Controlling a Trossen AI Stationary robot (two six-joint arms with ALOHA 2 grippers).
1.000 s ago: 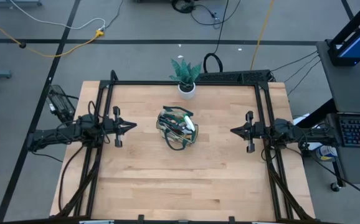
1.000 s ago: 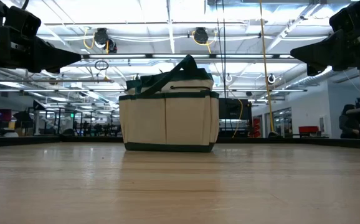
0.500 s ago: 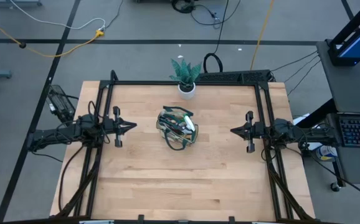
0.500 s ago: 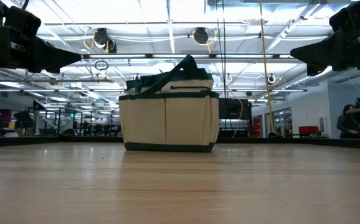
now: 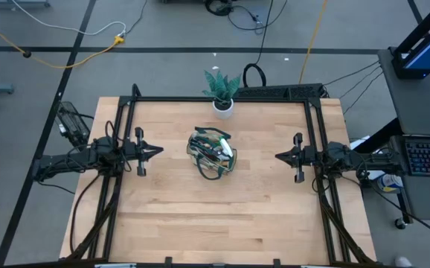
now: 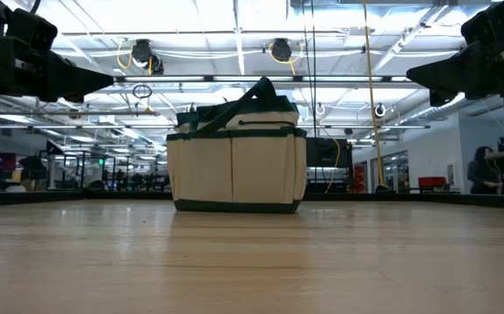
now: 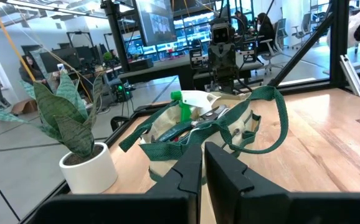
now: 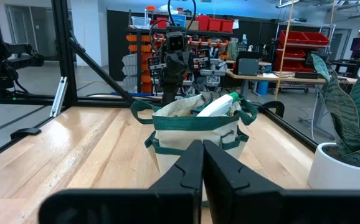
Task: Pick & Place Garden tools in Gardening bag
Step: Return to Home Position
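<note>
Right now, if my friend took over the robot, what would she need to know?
Left gripper: shut, empty, at the left side of the table.
Right gripper: shut, empty, at the right side.
Gardening bag: upright mid-table, touched by neither; spray bottle and other tools inside.
Done: no tool shows outside the bag.
Left: probably nothing but parking the arms.
</note>
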